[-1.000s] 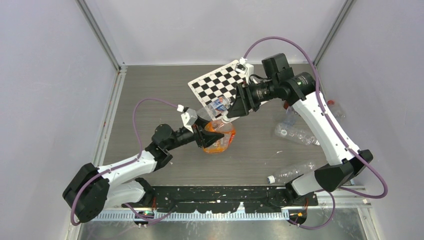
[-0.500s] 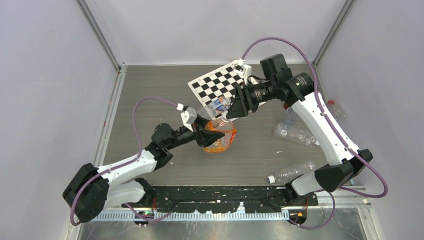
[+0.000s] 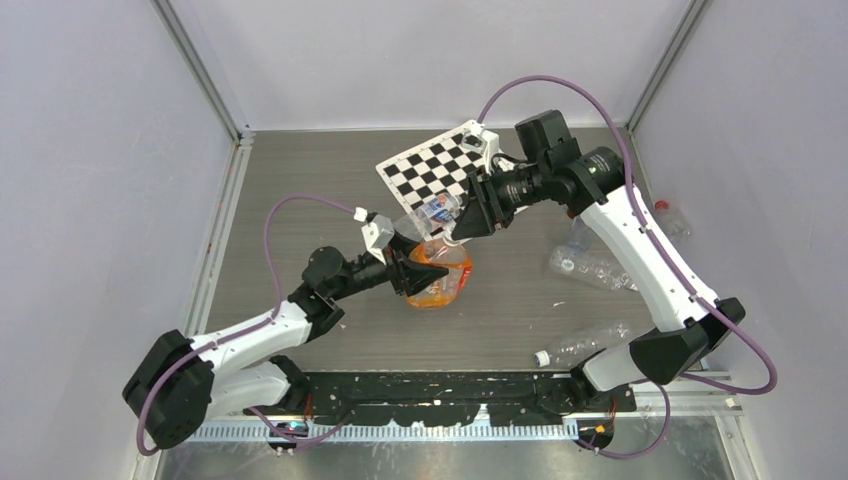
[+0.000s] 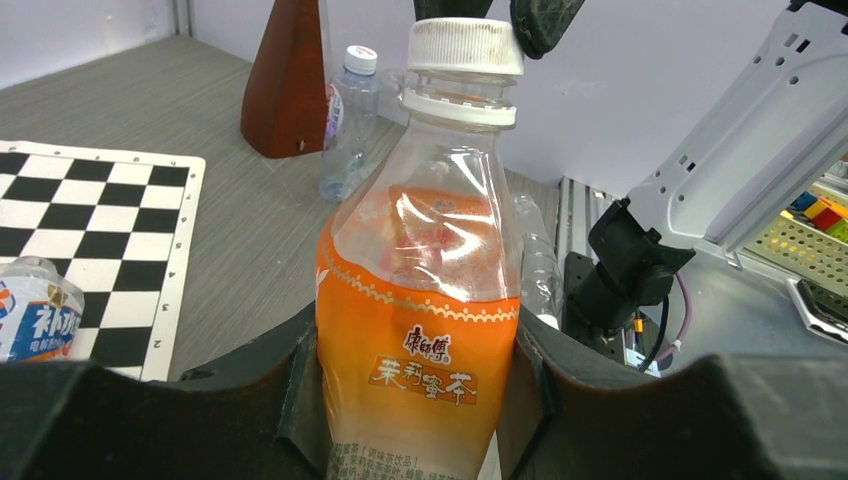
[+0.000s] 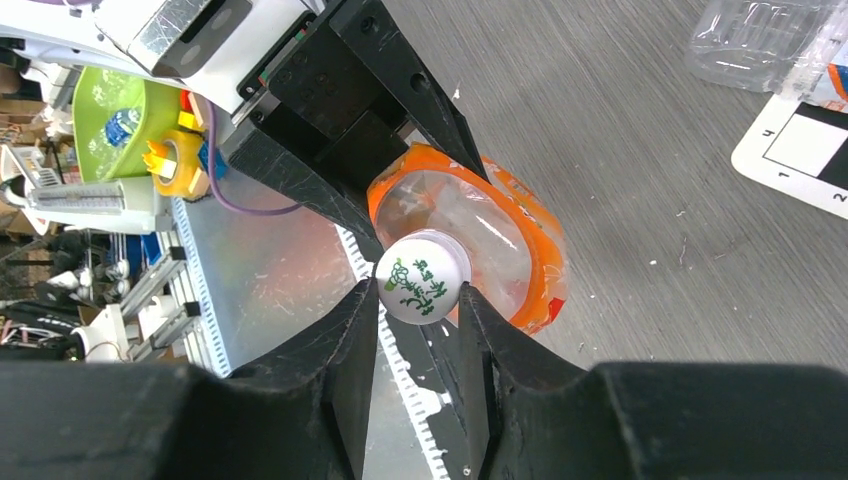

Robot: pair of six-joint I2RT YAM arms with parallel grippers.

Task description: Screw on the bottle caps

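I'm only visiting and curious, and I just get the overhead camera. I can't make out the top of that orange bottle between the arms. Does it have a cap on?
Observer: Yes, a white cap sits on the neck of the orange bottle.
Operator: Is the right arm touching it?
Observer: The right gripper has a finger against each side of the cap, no gap showing.
Operator: And the left one?
Observer: The left gripper clamps the bottle upright by its orange label.

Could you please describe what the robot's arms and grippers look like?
The left arm and right arm have white shells with black joints, and a purple cable loops along each. The left gripper and right gripper are black with wedge-shaped fingers.
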